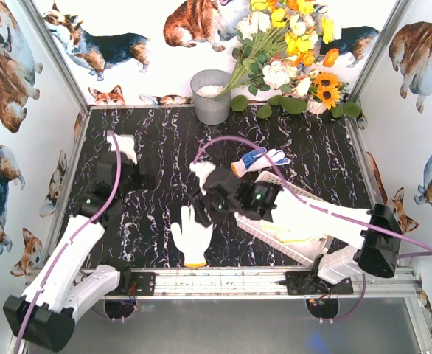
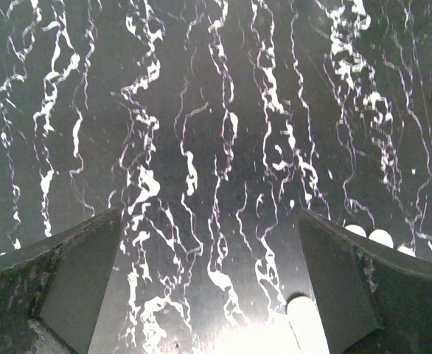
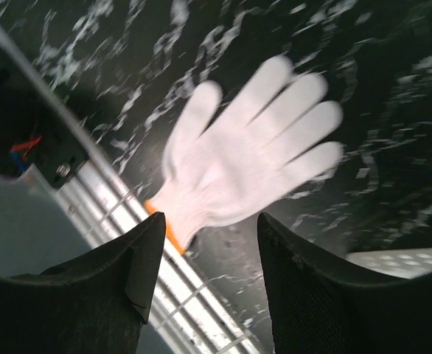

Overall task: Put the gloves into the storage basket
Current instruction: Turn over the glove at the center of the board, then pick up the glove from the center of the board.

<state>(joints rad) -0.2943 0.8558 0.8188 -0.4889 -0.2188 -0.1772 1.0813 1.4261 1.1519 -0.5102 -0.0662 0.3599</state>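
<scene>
Left arm (image 1: 76,243) folded low over left side of worktop (image 1: 157,140). Left claw (image 1: 127,177) pointed down, spread wide, holding nothing. Right arm (image 1: 312,214) stretched from right base across storage basket (image 1: 271,237) toward centre. Right claw (image 1: 201,205) tilted down above white glove with orange cuff (image 1: 192,236), jaws partly apart, nothing gripped. That glove flat on worktop near front rail (image 1: 223,280), outside basket.

Top view only: white part of left gripper just beyond left claw, white part of right gripper beside right wrist, blue-and-white glove (image 1: 260,160) behind basket, something yellow inside basket under arm, grey bucket (image 1: 211,96), flowers (image 1: 290,51).

Left wrist view only: bare marble between left fingers (image 2: 76,280), white scrap at bottom edge, identity unclear.

Right wrist view only: orange-cuffed glove blurred, palm spread, beyond right fingers (image 3: 304,295); contact impossible to tell. Basket corner at lower right.
</scene>
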